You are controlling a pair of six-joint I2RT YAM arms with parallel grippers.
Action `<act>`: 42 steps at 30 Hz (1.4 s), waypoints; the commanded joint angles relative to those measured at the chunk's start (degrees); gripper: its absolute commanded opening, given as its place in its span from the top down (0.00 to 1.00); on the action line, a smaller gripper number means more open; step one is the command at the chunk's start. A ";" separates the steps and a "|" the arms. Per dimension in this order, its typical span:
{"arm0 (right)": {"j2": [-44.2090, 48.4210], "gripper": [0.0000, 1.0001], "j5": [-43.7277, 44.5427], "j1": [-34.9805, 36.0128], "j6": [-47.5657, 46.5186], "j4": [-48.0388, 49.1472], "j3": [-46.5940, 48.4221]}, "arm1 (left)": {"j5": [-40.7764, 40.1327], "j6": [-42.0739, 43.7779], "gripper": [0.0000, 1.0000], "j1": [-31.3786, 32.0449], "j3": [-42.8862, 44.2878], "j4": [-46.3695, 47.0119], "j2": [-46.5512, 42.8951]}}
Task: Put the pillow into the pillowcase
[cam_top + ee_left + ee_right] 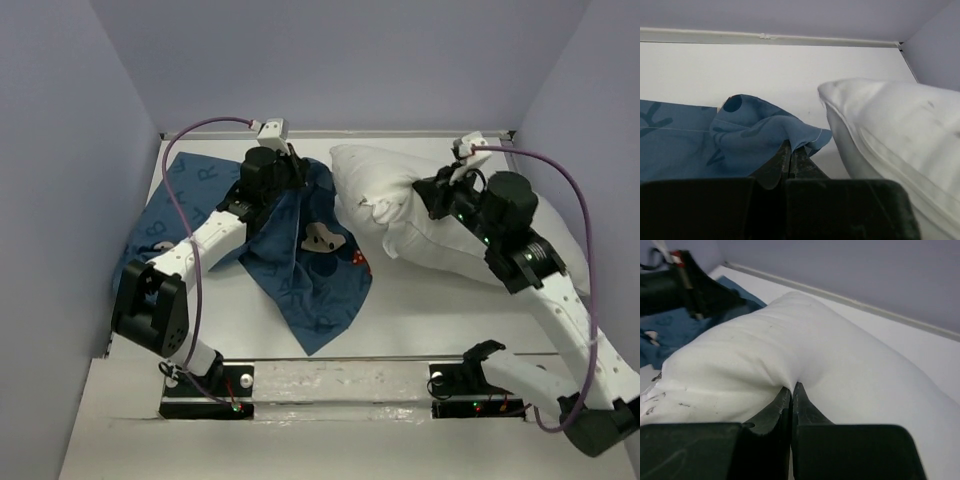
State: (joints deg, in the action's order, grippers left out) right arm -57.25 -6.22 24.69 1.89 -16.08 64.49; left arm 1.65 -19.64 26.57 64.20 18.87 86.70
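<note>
Pinching a raised fold of the pillowcase (755, 132), the left gripper (790, 150) is pressing its fingers together on the cloth near a hemmed edge. The fabric is draping over the fingertips and spreading away to their left, flat on the table (420, 310).

Pinching a tuck in the pillow (840, 355), the right gripper (791, 388) is holding its fingers pressed tight on a crease of the white cover, with the stuffing bulging above and to both sides of them. The pillow is hanging from the right gripper just to the right of the left fingers, beside the pillowcase, with none of it inside.

Risks, as judged:
- The right pinch is taking little more than cover cloth, so the heavy bulk may be sagging and pulling the tuck free on a lift.
- The left hold may be gathering one layer or both. If it is both, the mouth would be clamped shut and the pillow corner would be riding over the case rather than entering.

Whether the opening lies at that fold cannot be told.
</note>
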 commanded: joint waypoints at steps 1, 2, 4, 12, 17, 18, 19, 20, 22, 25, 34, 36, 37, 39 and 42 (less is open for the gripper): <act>8.10 1.00 -11.61 0.97 5.75 0.87 -7.52 | 2.04 -1.63 1.00 -1.51 2.76 3.89 1.72; 10.39 1.00 -15.63 0.98 6.28 0.87 -10.23 | 2.30 -1.81 1.00 -1.78 3.38 3.28 2.42; 16.96 1.00 -22.66 0.98 7.68 2.44 -13.23 | 3.09 -2.51 1.00 -2.31 4.70 3.10 2.95; 18.77 1.00 -28.94 0.98 10.59 8.15 -17.56 | 4.50 -3.83 1.00 -2.49 4.62 3.19 2.08; 10.25 1.00 -26.75 2.55 10.68 19.11 -16.77 | 4.59 -4.00 1.00 -2.49 -0.83 3.63 -2.05; 6.93 1.00 -26.13 4.39 10.42 19.85 -15.98 | 4.68 -3.92 1.00 -2.49 -1.44 3.63 -3.19; 5.41 1.00 -24.21 5.88 9.37 20.64 -15.36 | 5.11 -3.83 1.00 -2.49 -2.58 3.63 -3.55; 4.35 1.00 -22.36 7.64 8.49 22.04 -14.92 | 5.29 -3.83 1.00 -2.49 -3.12 3.54 -3.99; 0.93 1.00 -16.91 11.86 6.11 24.95 -13.00 | 5.47 -4.09 1.00 -2.49 -4.70 3.45 -5.22; -1.80 1.00 -9.81 14.24 3.05 27.14 -10.27 | 5.03 -4.09 1.00 -2.49 -6.19 2.84 -6.71; -6.89 1.00 -0.12 19.07 -8.20 39.62 -10.34 | 5.29 -3.30 1.00 -2.13 -7.43 -1.55 -11.72; -11.81 1.00 -0.55 21.45 -9.09 41.38 -11.48 | 4.59 -2.95 1.00 -1.96 -8.13 -2.61 -14.34; -13.65 1.00 -0.20 22.41 -10.05 43.65 -12.36 | 4.59 -2.95 1.00 -1.96 -9.00 -2.70 -15.06; -19.52 1.00 3.20 25.56 -11.11 45.42 -14.47 | 5.55 -2.86 1.00 -1.96 -9.10 -4.53 -16.20; -25.17 1.00 9.43 28.39 -11.47 49.64 -15.97 | 8.28 -2.69 1.00 -1.87 -9.01 -7.26 -16.56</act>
State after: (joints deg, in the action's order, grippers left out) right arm -77.19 -5.13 49.30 -6.26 20.73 50.28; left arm 6.26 -23.03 24.36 55.40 13.34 72.64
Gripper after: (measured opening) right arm 0.029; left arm 0.026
